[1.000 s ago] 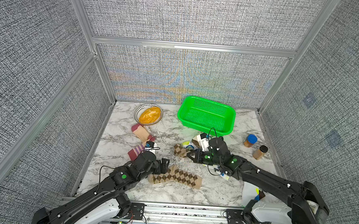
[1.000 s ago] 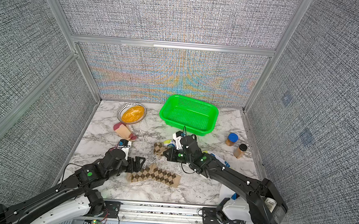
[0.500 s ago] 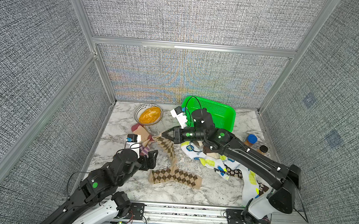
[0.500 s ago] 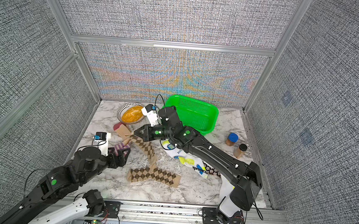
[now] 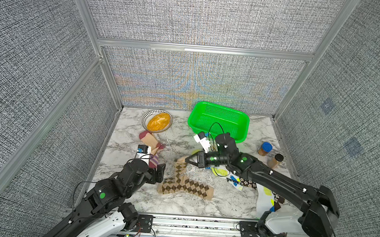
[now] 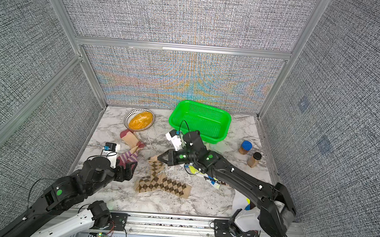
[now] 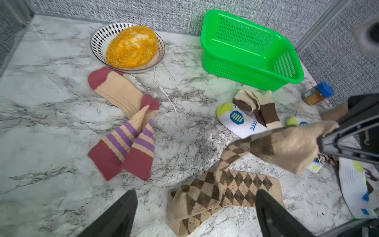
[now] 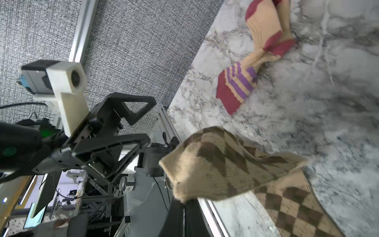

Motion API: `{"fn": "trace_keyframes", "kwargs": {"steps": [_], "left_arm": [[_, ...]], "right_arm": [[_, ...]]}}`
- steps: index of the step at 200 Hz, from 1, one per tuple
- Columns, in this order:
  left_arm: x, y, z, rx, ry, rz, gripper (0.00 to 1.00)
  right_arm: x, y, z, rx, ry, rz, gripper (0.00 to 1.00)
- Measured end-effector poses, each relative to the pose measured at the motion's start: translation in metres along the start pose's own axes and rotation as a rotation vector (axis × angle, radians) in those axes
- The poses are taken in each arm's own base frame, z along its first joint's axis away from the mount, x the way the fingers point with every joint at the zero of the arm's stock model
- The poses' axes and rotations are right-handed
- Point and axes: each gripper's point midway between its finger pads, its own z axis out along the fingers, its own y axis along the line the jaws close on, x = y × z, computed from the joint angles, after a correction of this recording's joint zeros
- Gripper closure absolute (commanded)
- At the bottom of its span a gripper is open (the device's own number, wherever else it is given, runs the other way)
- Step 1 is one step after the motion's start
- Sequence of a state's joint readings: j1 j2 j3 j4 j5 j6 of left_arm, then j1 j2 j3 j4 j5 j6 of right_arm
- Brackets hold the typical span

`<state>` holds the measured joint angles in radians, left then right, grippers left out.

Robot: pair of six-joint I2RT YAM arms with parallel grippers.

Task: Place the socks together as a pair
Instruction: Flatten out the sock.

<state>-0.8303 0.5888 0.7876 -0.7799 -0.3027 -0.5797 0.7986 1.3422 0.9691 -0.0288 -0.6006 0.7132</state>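
1. Near the counter's [image 5: 201,208] front edge, one tan argyle sock [image 5: 191,188] lies flat. The left gripper [image 5: 160,173] hovers just beside it, jaws spread and empty.
2. Mid-counter, the right gripper [image 5: 187,159] pinches the lifted argyle sock [image 5: 179,168], whose free end drapes crosswise over its mate. It is best swung parallel, lowered slowly, then released.
3. Beyond, toward the left edge, the maroon-striped socks [image 5: 148,139] lie together, apart from the drop.

Right claw [image 8: 185,203] pinches argyle sock [image 8: 221,164] end aloft.
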Motion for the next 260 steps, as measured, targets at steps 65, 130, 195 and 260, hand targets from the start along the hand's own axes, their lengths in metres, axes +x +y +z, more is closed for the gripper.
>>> {"fn": "trace_keyframes", "kwargs": {"steps": [65,130,195,260], "left_arm": [[0.061,-0.018,0.053,0.070,0.212,-0.047,0.13],[0.112,0.000,0.078,-0.033,0.372,-0.090,0.26],[0.125,0.013,0.107,-0.186,0.466,-0.063,0.37],[0.139,0.023,0.121,-0.256,0.529,-0.031,0.51]], "right_arm": [[0.089,-0.099,-0.037,0.125,0.000,0.160,1.00],[0.122,-0.144,-0.062,0.270,-0.076,0.233,0.72],[0.129,-0.154,-0.083,0.358,-0.138,0.244,0.32],[0.148,-0.178,-0.091,0.468,-0.120,0.307,0.32]]}}
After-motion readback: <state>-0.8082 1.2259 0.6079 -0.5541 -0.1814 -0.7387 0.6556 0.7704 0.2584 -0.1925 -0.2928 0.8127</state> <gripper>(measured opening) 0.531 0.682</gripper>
